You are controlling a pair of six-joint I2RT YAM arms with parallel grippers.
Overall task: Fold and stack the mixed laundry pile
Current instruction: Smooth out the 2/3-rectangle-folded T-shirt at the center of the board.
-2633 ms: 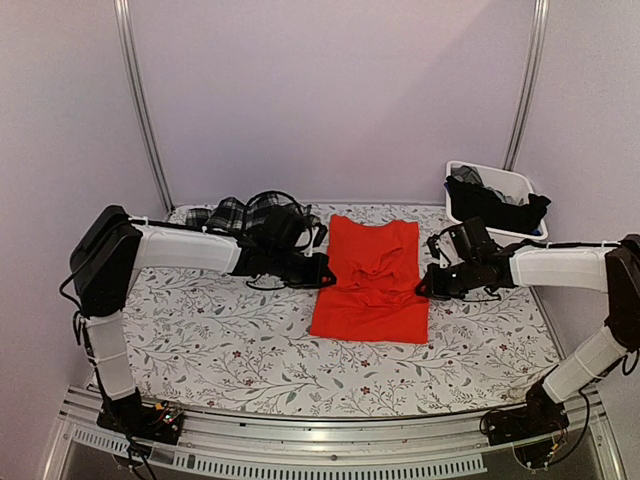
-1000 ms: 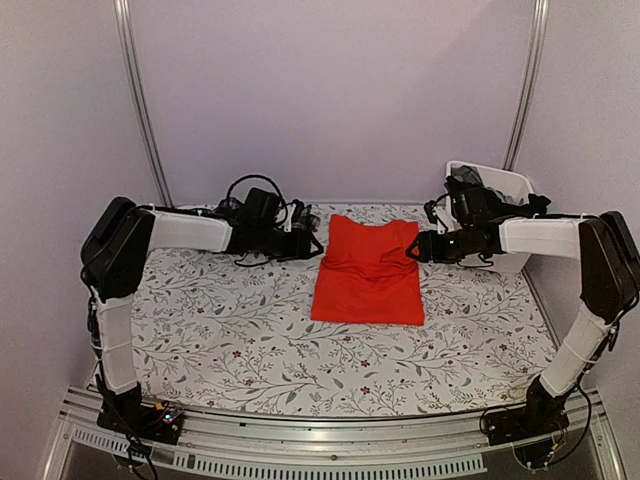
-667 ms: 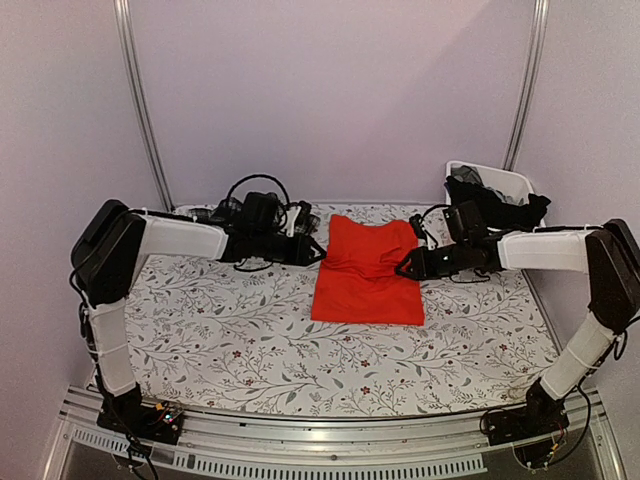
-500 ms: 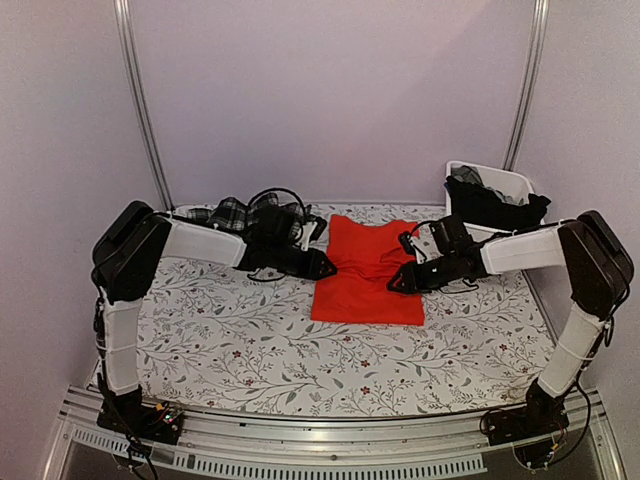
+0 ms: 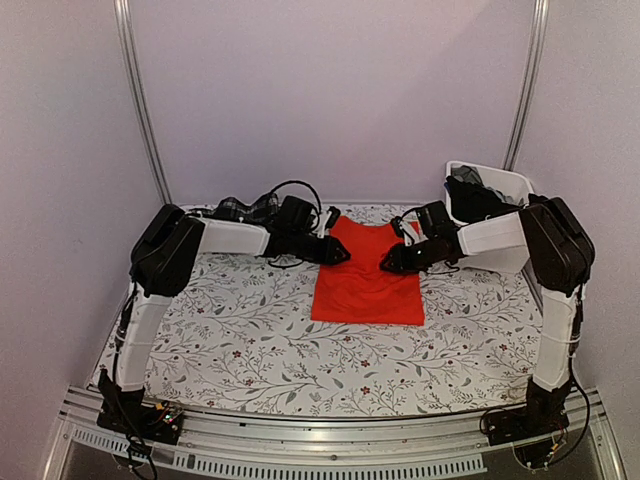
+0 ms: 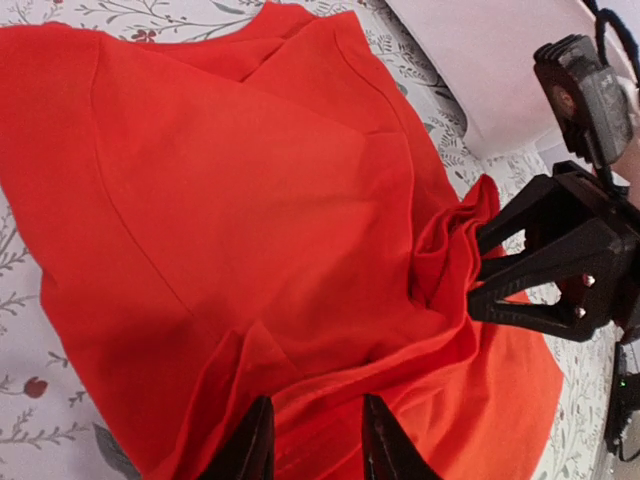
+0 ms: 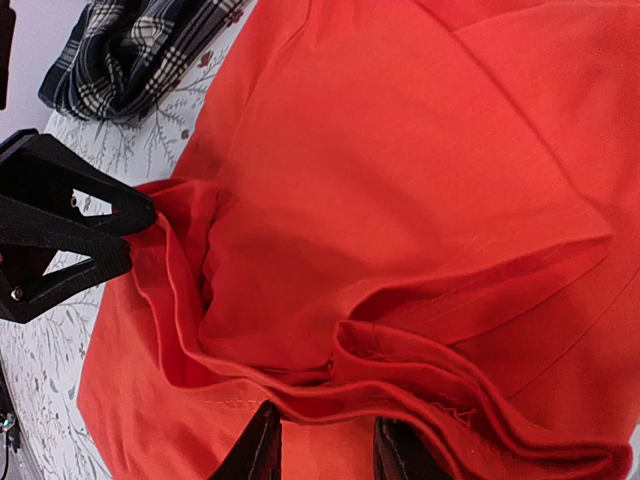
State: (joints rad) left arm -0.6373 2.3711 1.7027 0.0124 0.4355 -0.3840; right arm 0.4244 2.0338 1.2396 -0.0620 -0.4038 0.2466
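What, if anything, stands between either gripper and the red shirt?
Nothing visible does. The left gripper and the right gripper are each open at a bunched fold of the red shirt at its opposite side edges.

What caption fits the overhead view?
The left gripper and right gripper are open at opposite sides of the orange-red shirt on the floral tablecloth.

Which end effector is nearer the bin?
Right. The right end effector is open at the orange shirt on the side facing the white bin; the left end effector is open at the opposite side.
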